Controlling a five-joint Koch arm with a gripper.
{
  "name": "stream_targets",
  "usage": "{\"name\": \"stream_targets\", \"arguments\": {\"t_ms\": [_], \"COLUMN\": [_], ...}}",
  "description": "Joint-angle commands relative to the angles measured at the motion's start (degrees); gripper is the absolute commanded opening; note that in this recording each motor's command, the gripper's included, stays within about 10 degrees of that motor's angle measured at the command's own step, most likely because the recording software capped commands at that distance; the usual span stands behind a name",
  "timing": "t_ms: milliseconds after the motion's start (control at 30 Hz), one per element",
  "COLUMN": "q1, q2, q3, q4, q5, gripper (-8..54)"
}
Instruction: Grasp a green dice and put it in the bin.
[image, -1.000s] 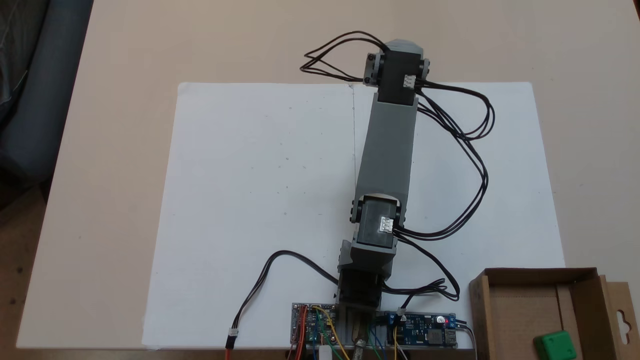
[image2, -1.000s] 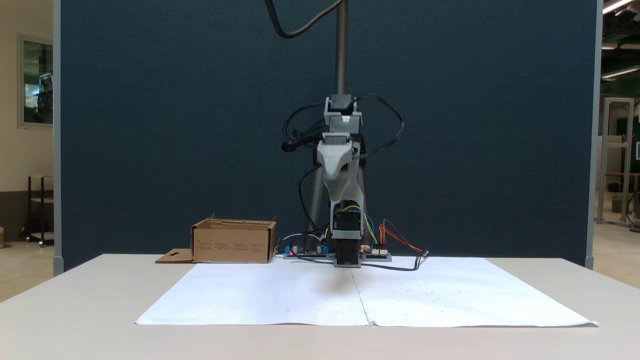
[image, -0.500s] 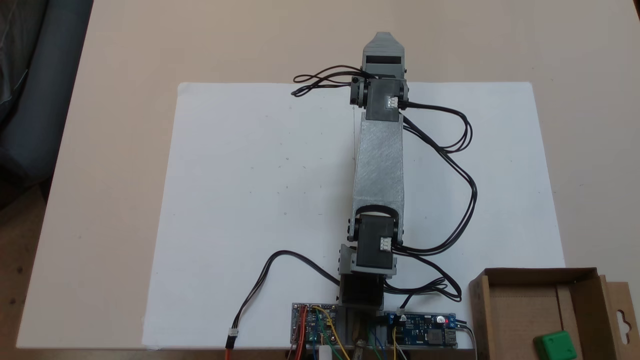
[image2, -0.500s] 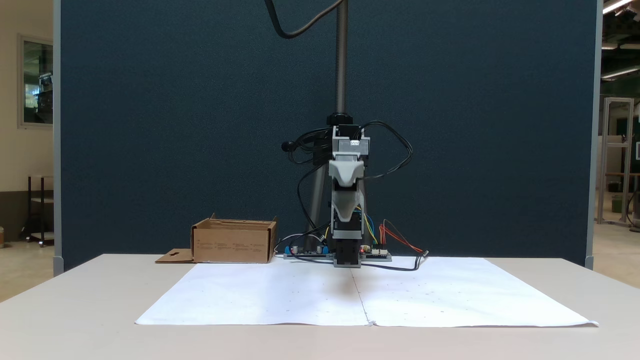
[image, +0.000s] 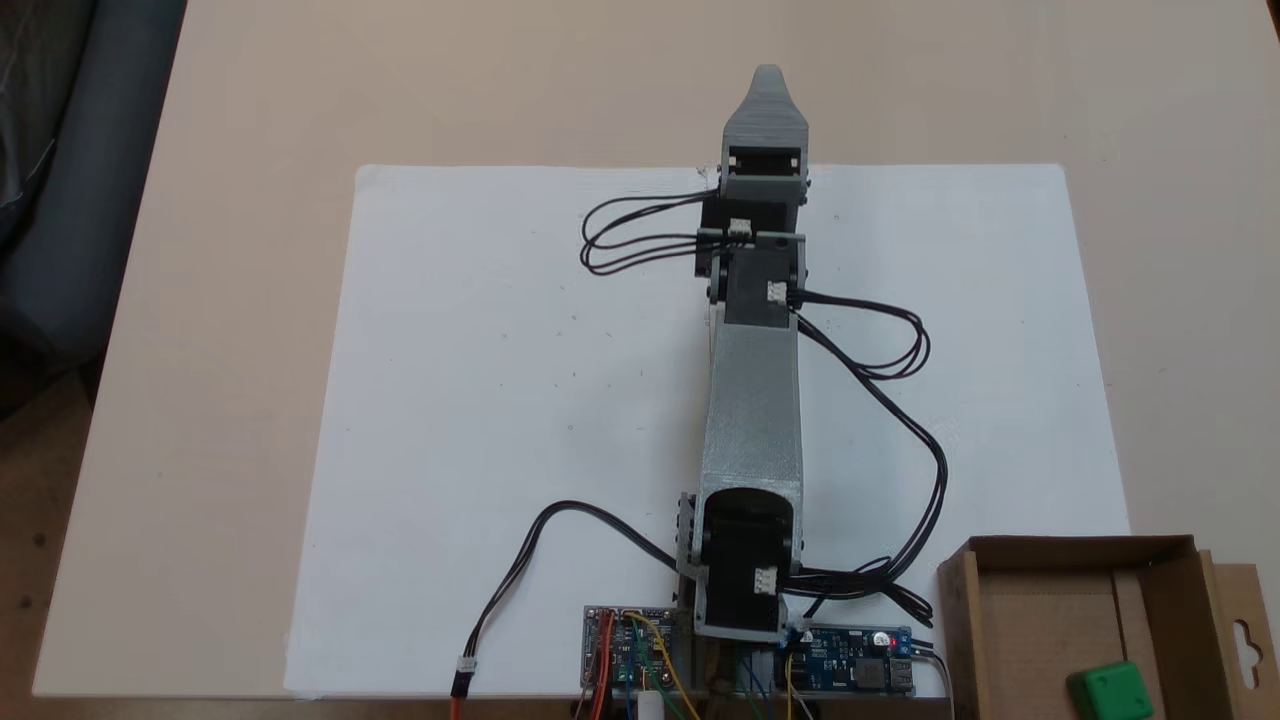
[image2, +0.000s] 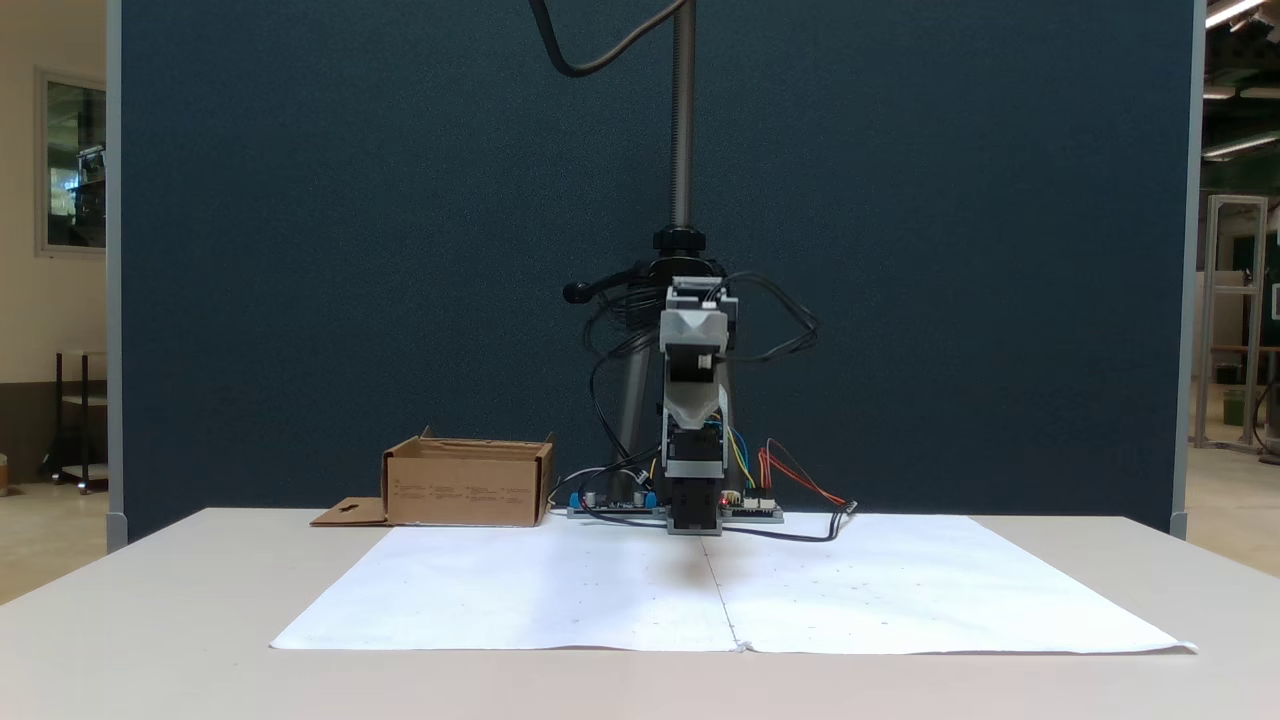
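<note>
We see the green dice (image: 1112, 692) already in the bin (image: 1060, 548), well behind-right of the claw (image: 767, 80); claw empty, spread or pressed together we cannot tell.

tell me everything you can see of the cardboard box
The cardboard box is brown corrugated card with low walls and an open top. A flat side flap with a hanger-hole cutout juts from its right edge in the fixed view from above. It sits upright on the table, beside the arm's base boards and on the white paper's corner. The green dice lies inside near the bottom edge. In the fixed front view, faint print shows on its wall.
</note>
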Motion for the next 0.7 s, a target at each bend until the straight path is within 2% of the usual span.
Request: {"name": "stream_targets", "arguments": {"t_ms": [0, 333, 667], "q1": [0.4, -0.5, -0.6], "q2": [2.9, 6.1, 8.3], "q3": [3.3, 29.9, 45.2], "q4": [-9.6, -29.0, -48.5], "q5": [-0.1, 0.0, 0.0], "gripper": [44.8, 43.2, 43.7]}}
